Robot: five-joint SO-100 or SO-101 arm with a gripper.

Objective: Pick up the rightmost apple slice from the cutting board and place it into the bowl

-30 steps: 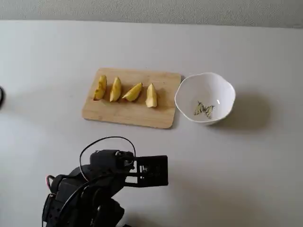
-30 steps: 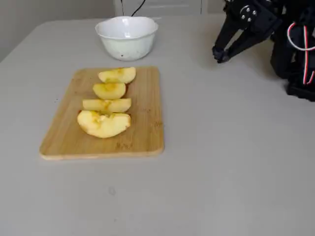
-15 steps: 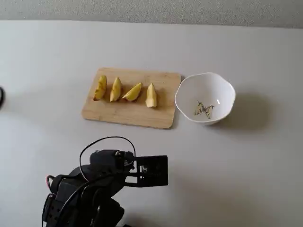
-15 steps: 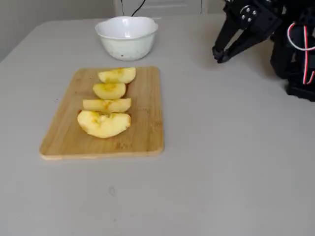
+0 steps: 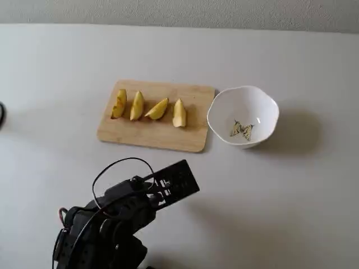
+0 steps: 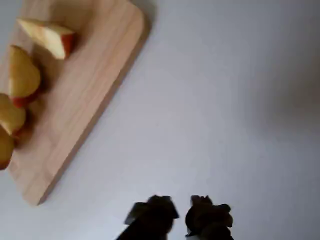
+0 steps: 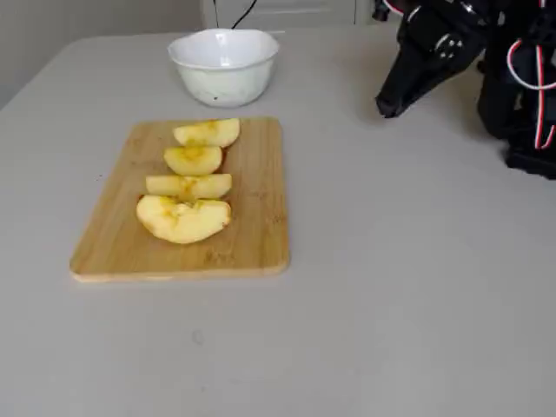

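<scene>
Wooden and pale tan, the board [image 5: 154, 134] lay left of the bowl [image 5: 266, 106] in a fixed view, the two just beside each other. Four wedges sat in a row on it; the slice [image 5: 179, 113], paler than the rest, was the rightmost, nearest the bowl. Three wedges [image 5: 137, 106] to its left were a deeper yellow. In the wrist view the slice [image 6: 48, 36] showed red skin at one end, near the board's corner. The gripper [image 6: 181, 216] hung over bare table, well apart from the board, with nothing between its fingers [image 6: 152, 212], which stood nearly together with only a narrow gap. The reach looked not yet begun. To do it well, I judged, the fingers should spread first, come down straddling the slice across its narrow width, and stay clear of the neighbouring wedge. No brand, label or writing could be read; the bowl bore only a yellow-black butterfly motif [image 5: 241, 130].
</scene>
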